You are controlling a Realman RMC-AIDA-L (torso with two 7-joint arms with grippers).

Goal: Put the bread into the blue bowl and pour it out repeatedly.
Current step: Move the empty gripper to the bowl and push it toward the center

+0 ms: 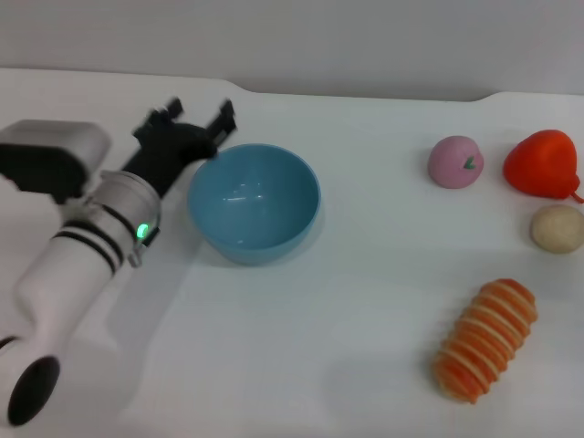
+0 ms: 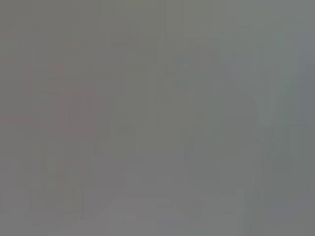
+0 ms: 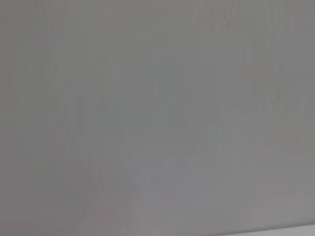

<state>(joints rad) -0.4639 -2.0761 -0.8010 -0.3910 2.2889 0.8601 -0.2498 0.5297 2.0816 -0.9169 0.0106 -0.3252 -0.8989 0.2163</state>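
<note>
While my left tool (image 1: pixel 196 117) sits spread open, holding nothing, just beside the blue bowl (image 1: pixel 254 202), the bread (image 1: pixel 485 340) lies well apart from it.

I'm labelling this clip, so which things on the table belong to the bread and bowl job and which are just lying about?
Job: bread; blue bowl, empty; left end effector beside the bowl's rim.

Lying about: pink fruit; red fruit; beige ball.

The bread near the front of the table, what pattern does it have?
Orange-tan bread with pale cross stripes; head view.
</note>
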